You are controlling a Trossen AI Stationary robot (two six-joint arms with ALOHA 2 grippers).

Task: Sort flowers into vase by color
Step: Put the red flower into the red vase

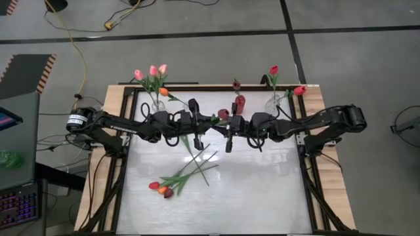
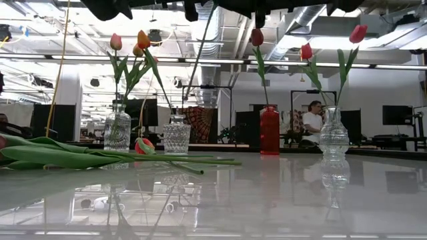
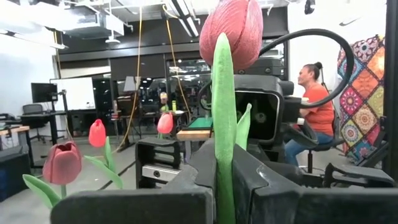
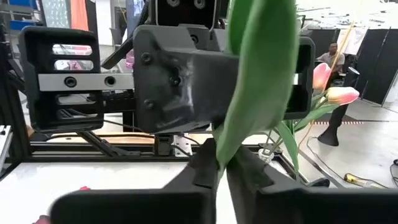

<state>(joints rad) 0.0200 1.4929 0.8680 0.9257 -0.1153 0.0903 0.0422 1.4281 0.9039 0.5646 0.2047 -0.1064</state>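
The table has a glossy white top in a dark frame with wooden edges. Loose tulips lie in a small heap at its front left, heads toward the left. Along the back edge stand four vases: a clear one at the left, another clear one beside it, a red one in the middle, and a clear one at the right.

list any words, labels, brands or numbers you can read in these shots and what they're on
None can be read in any view.
The left arm carries pale lettering along its link in the high view, too small and blurred to read.
The whiteboard in the room behind, seen in the left wrist view, shows no legible writing.
The vases and the table bear no labels.
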